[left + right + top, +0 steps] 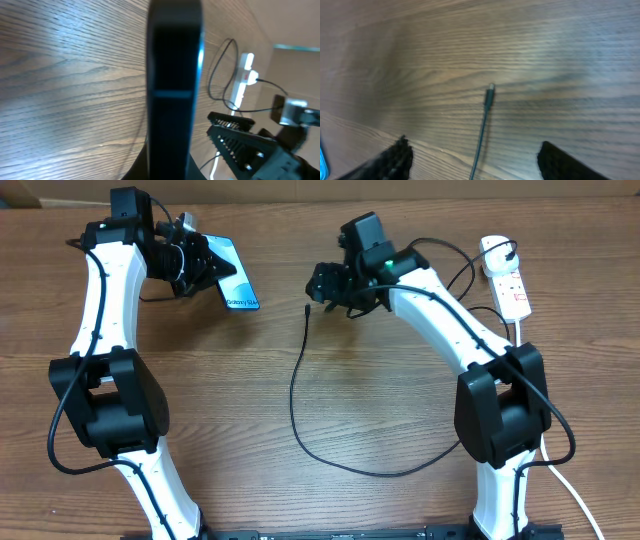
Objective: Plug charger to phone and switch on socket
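Where the wood-grain table (400,380) lies nearest, the charger (292,385) loops, its tip resting on the wood below the right gripper (318,288), jaws wide. Farther left, the left gripper (192,262) clamps the tilted phone (238,283); the socket (505,275) lies far right.

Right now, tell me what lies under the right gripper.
Below the open right gripper the charger's connector tip and cable lie loose on the table. Overhead, the gripper's body hides the wood directly beneath it.
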